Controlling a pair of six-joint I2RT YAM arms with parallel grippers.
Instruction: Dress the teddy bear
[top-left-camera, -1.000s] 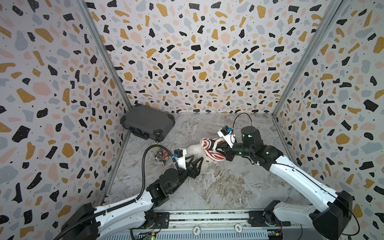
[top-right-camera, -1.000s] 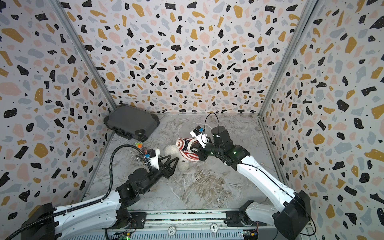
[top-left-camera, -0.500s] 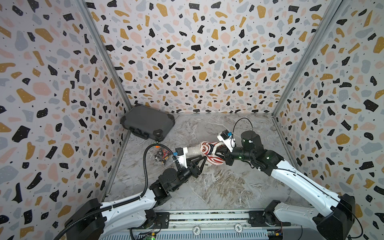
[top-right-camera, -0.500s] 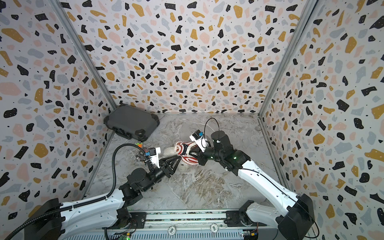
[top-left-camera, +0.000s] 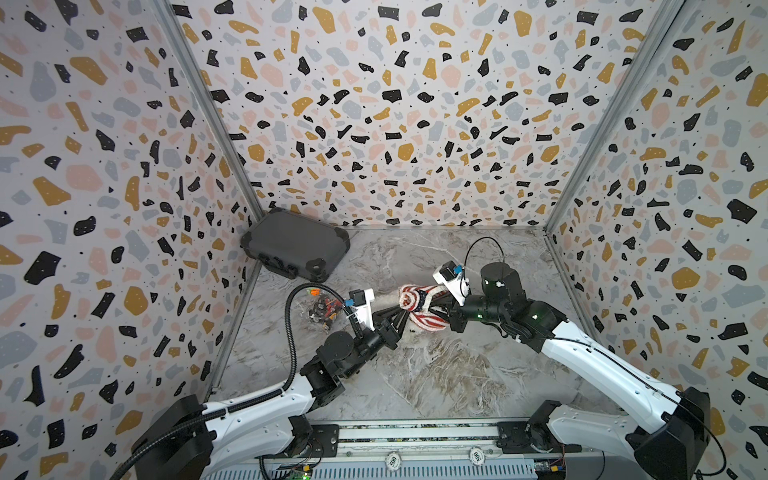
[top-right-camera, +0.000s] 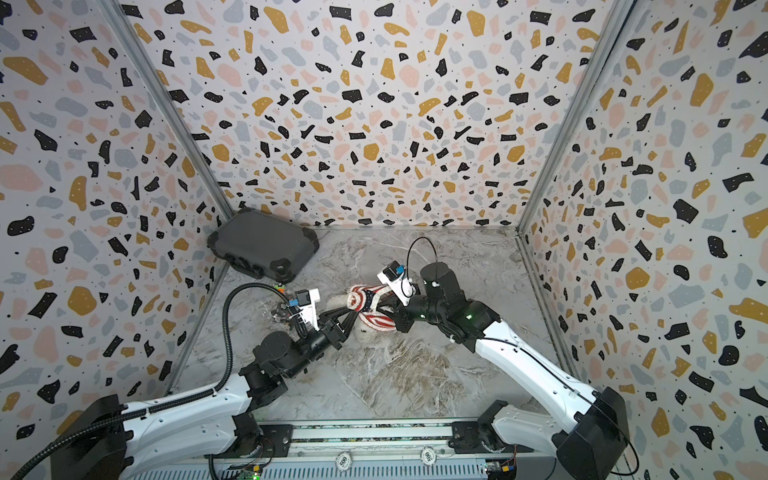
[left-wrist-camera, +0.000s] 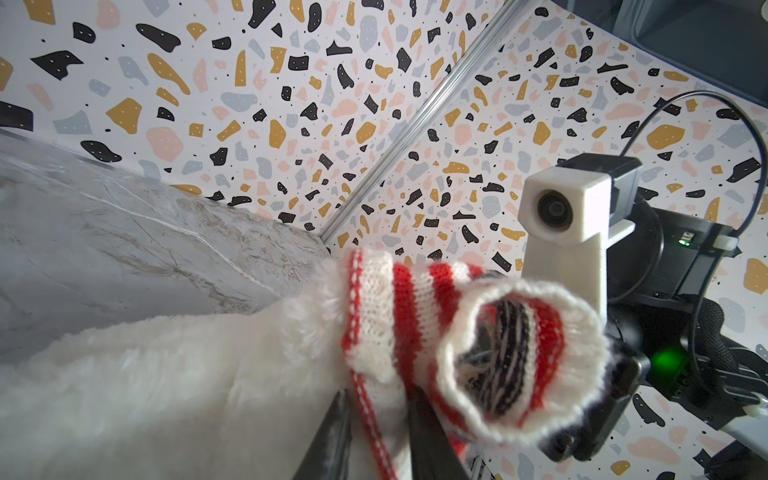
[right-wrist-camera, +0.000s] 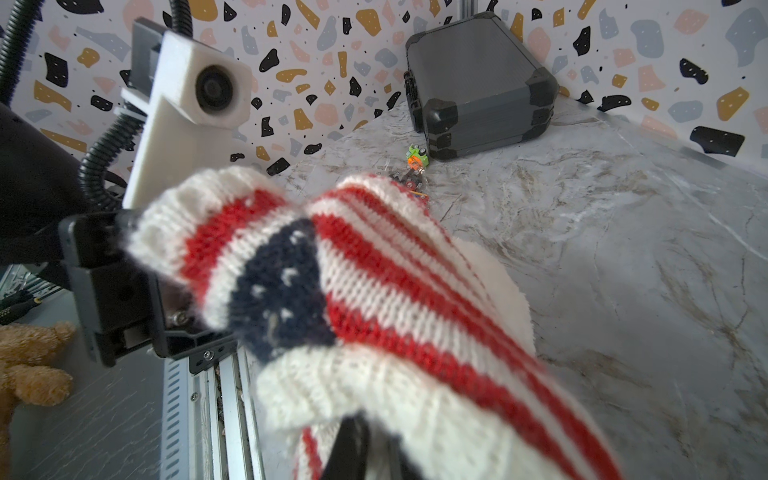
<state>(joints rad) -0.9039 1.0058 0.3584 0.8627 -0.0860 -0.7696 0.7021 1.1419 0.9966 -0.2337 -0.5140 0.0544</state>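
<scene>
In both top views the teddy bear (top-left-camera: 386, 297) lies near the middle of the gray stone table (top-left-camera: 436, 382), between the two arms. Most of it is hidden. Only bits of white fur peek out at 9 o'clock and at 6 o'clock from the striped sweater (top-left-camera: 422, 309). The sweater is red and white with a dark blue patch. It sits bunched up over the bear.

The left gripper (top-left-camera: 400, 319) reaches in from 7 o'clock. In the left wrist view its two dark fingers (left-wrist-camera: 332, 432) stand a little way apart. The red edge of the sweater hangs down between them. I cannot tell if they pinch it. The same view shows one sweater hole gaping open, and white fur going into the sweater.

The right gripper (top-left-camera: 442, 309) comes in from 3 o'clock. It is squeezed tight on the sweater cloth. In the right wrist view the knit stretches away from its fingers (right-wrist-camera: 349, 444).

A dark gray case (top-left-camera: 295, 246) stands in the back corner, at 10 o'clock from the bear. A little heap of small toys (top-left-camera: 321, 309) lies at 9 o'clock from the bear, near it. The right wrist view also shows a brown fuzzy toy (right-wrist-camera: 29, 365).
</scene>
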